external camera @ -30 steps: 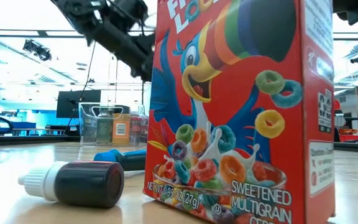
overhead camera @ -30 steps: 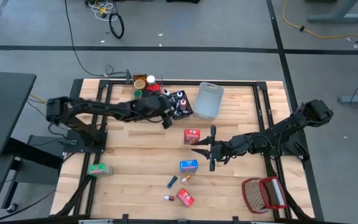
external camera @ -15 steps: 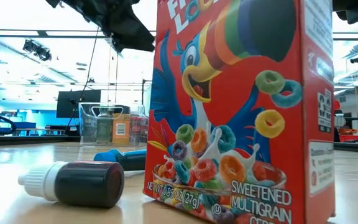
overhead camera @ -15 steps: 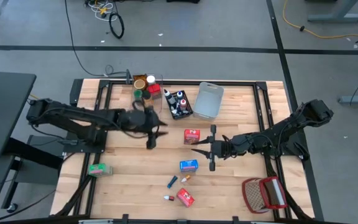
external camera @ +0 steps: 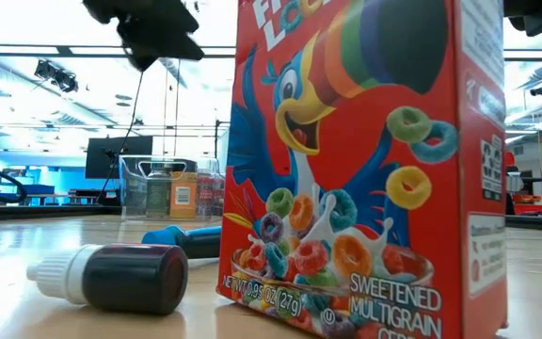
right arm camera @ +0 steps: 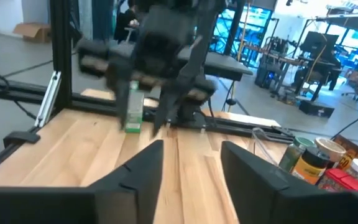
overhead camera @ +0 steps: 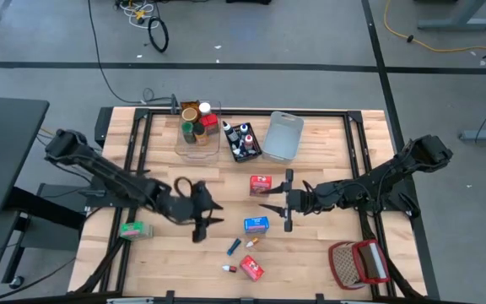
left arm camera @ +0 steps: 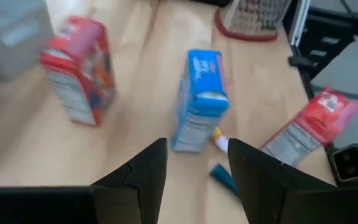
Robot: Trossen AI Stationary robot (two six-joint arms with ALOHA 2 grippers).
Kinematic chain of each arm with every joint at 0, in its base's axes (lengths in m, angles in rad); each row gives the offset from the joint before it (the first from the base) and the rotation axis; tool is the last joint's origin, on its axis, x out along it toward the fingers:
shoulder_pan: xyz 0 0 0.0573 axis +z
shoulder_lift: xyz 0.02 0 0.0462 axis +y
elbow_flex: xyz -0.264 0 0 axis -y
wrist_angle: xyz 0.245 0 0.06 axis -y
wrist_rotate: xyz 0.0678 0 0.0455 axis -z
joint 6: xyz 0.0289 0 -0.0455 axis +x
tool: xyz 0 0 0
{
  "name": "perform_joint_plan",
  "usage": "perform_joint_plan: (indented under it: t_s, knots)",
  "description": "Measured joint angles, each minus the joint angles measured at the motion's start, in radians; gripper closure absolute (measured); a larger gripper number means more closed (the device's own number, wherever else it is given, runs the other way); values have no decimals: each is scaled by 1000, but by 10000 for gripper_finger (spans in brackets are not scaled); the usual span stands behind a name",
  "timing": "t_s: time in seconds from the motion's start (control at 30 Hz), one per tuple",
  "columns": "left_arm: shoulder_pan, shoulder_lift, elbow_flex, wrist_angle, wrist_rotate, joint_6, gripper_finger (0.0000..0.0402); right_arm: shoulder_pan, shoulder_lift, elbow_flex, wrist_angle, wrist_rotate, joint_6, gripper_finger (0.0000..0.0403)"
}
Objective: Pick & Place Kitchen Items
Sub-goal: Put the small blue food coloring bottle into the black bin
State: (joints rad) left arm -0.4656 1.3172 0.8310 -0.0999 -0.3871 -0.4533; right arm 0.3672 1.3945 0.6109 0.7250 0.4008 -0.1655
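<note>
Having swung from the bins, left pincer now near blue box.

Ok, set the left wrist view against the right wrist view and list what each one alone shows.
Left wrist only: a blue box, a red box, a second red box and the wire basket. Right wrist only: the left arm, a green box and some jars. Both: the wooden table and an open hand, the left hand or the right hand.

Overhead and table-level views share the red cereal box.
</note>
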Motion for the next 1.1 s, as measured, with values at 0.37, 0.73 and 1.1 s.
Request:
perform_joint_plan:
  t_s: [0.37,0.73,1.1]
  knots:
    - [-189,306,47,143,-142,-268,221,1,0,0,107,-38,-35,174]
    - [-202,620,220,137,-219,-201,221,1,0,0,121,-158,1,184]
    - [-150,676,234,-5,-156,-294,221,1,0,0,96,-158,0,188]
